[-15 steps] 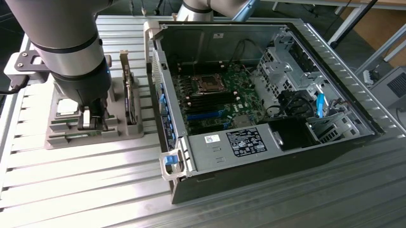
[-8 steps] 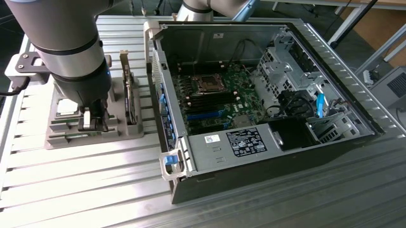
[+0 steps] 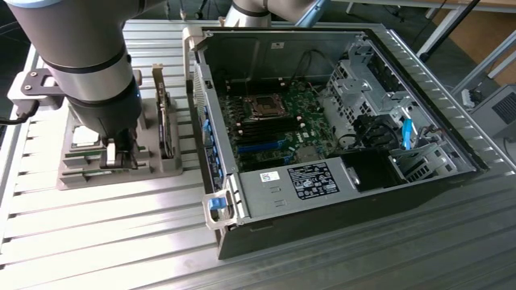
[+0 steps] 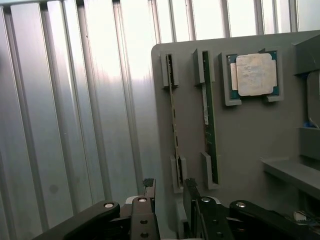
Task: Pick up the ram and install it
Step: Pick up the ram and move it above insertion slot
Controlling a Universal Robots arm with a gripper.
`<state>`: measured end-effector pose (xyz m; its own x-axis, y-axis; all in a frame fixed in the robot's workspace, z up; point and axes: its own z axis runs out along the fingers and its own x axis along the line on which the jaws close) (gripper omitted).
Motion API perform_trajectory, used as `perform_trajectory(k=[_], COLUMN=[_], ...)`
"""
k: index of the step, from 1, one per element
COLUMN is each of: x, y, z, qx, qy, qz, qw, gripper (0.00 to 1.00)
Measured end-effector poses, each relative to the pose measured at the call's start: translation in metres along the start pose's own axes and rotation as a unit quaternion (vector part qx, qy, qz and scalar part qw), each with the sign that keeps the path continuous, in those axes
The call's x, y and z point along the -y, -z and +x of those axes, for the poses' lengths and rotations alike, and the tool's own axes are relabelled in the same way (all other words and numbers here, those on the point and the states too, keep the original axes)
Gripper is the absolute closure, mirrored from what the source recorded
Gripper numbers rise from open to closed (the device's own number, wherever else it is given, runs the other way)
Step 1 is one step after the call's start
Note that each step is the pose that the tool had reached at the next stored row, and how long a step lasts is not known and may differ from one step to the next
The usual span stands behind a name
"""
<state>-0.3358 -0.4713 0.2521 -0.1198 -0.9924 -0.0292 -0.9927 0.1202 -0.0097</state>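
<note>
Two thin green sticks stand on edge in slots of a grey holder (image 4: 245, 145). The ram (image 4: 173, 120) is the one in line with my gripper (image 4: 170, 192); its twin (image 4: 207, 115) stands beside it and shows a whitish label. My gripper is open. Its dark fingertips (image 4: 150, 186) flank the ram's near end a little above it, with no contact that I can see. In the exterior view my gripper (image 3: 118, 157) hangs over the holder (image 3: 72, 178) at the exterior view's left, and the arm covers only the middle of the sticks there.
A processor chip (image 4: 255, 75) lies in a pocket of the holder beyond the twin stick. An upright card (image 3: 167, 130) stands in the holder beside the open computer case (image 3: 451, 145). The motherboard (image 3: 278, 121) lies inside the case. Everything rests on a ribbed metal table (image 3: 121, 241).
</note>
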Motion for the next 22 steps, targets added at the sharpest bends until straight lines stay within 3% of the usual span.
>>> perform_trajectory(k=[22], x=[0.0002], y=[-0.006], z=[0.002], qx=[0.0], qy=[0.0], qz=[0.0], qw=[1.0], gripper=[0.65])
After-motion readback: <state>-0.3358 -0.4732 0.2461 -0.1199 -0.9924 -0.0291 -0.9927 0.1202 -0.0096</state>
